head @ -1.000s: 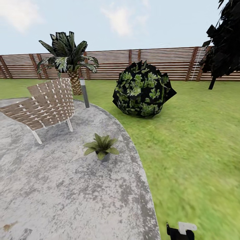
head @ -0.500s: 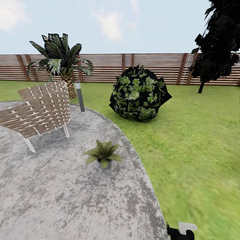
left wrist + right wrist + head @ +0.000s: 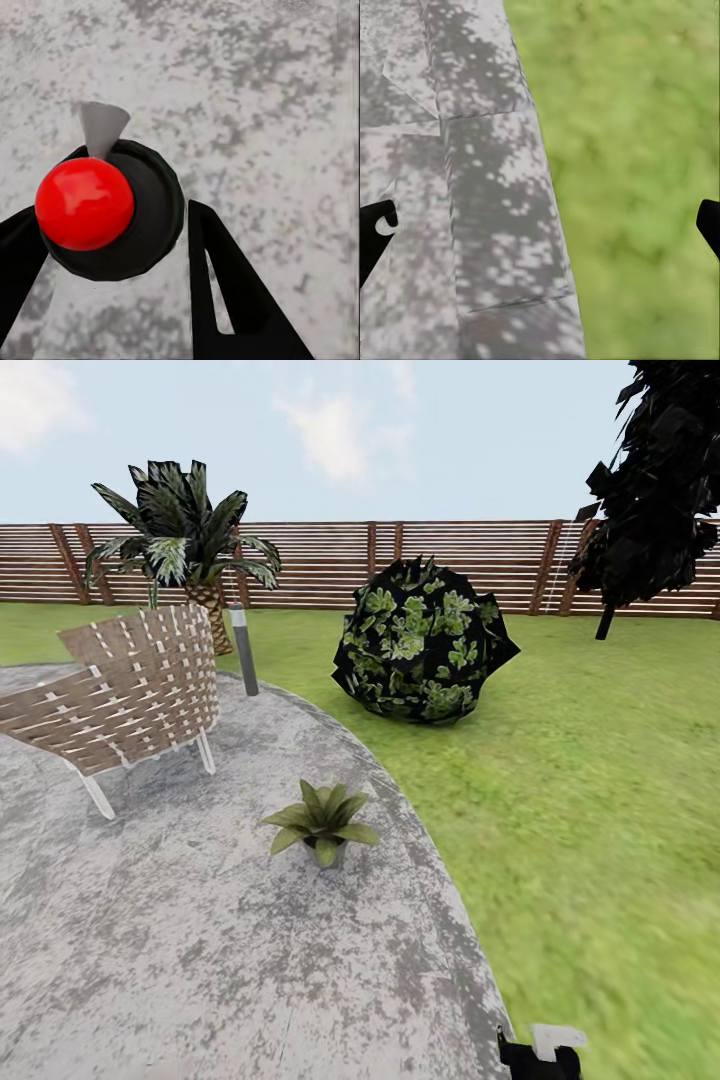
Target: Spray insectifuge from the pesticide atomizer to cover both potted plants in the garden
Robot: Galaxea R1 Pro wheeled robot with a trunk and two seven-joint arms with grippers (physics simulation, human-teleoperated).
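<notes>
Outdoors, a garden is seen from the head view. One potted plant [image 3: 322, 826], a low rosette of pointed green leaves in a small grey pot, stands on a mottled grey stone patio [image 3: 180, 950], near the patio's curved edge where it meets the lawn [image 3: 590, 810]. A woven brown chair [image 3: 120, 695] is set on the patio well apart from the plant, with a slim grey post light [image 3: 244, 651] beside it. Behind these, a palm [image 3: 185, 545] and a big round dark bush [image 3: 420, 640] are seen before a slatted wooden fence [image 3: 450, 565]. A dark tree [image 3: 650, 490] rises at the far right.

At the bottom edge of the head view, the right claw [image 3: 540, 1052] is glimpsed as a black shape with a white tip. In the right wrist view, its two black fingers [image 3: 375, 229] are spread wide apart over the patio's border and the grass, with nothing between them.

In the left wrist view, the left claw [image 3: 112, 247] is clenched around the pesticide atomizer [image 3: 142, 225], a dark rounded bottle with a red ball on top and a grey cone nozzle, held above the patio.
</notes>
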